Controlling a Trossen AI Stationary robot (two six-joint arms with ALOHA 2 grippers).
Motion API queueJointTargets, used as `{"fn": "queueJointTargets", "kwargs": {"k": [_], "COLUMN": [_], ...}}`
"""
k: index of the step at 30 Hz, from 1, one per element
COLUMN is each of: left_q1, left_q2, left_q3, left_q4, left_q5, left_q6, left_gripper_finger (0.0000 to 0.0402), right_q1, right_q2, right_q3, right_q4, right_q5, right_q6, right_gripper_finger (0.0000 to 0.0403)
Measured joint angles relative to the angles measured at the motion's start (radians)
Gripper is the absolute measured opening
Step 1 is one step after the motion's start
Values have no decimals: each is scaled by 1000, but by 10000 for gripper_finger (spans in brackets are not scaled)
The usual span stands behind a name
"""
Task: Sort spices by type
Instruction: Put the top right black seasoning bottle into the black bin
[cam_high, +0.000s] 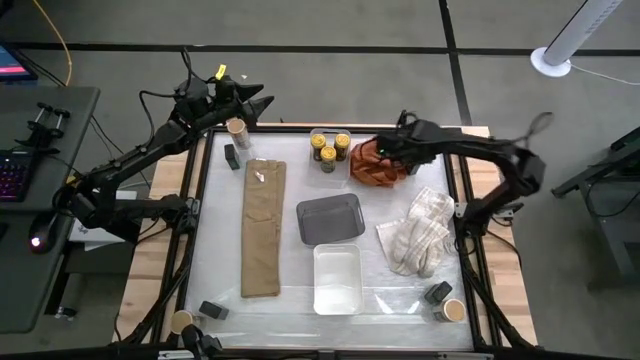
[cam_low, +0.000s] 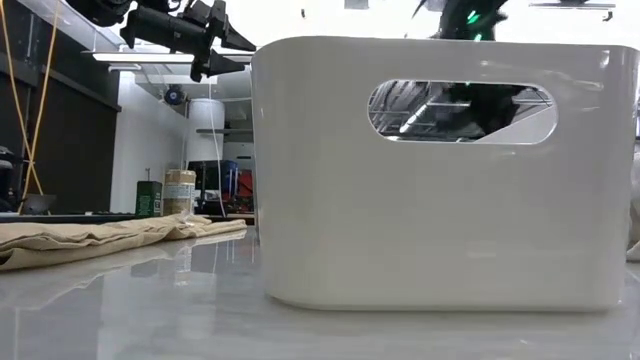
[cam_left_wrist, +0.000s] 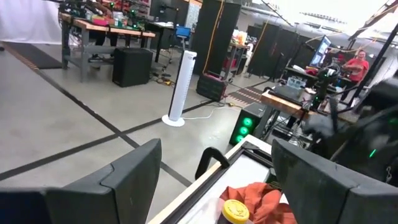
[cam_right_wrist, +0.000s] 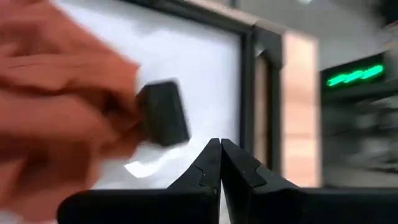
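Three yellow-lidded jars (cam_high: 328, 148) stand upright, clustered at twelve o'clock beside the orange cloth (cam_high: 378, 165), a dark tin (cam_right_wrist: 163, 113) lying flat at the cloth's edge, long axis roughly upright in the right wrist view — right gripper (cam_right_wrist: 219, 163) over the cloth, fingers pressed together, empty; left gripper (cam_high: 262, 100) at eleven o'clock, spread wide, holding nothing.

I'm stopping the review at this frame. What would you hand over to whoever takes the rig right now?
Left gripper: open, empty, raised over the far-left corner.
Right gripper: shut, empty, over the crumpled orange cloth.
Done: three yellow-lidded jars stand grouped beside the cloth.
Left: tins and tubs sit in mixed pairs. Dark grey tin with tan-topped tub far left; tin with tub near left; tin with tub near right. Gather them by type.
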Motion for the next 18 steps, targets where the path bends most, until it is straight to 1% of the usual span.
{"fn": "queueJointTargets", "kwargs": {"k": [2,5,7,10,13,16,18], "left_q1": [0,0,0,0,0,0,0], "left_q2": [0,1,1,1,1,1,1], "left_q3": [0,0,0,0,0,0,0], "left_q4": [0,-2,-1,0,-1,0,0], "left_q5": [0,0,0,1,1,0,0], "left_q6": [0,0,-10,-34,-34,-34,-33], "left_gripper_finger": [291,291,291,291,291,291,291], "right_q1": [-13,-51,-87,-152,-213,-260,-287], "right_q2": [-68,-147,-181,-207,-206,-193,-179], "right_q3": [0,0,0,0,0,0,0], "right_q4": [43,163,215,224,203,207,219], "right_q5": [-93,-207,-258,-319,-382,-446,-462], "right_q6": [-13,-130,-192,-233,-283,-343,-384], "right_gripper_finger": [0,0,4,24,63,117,153]}}
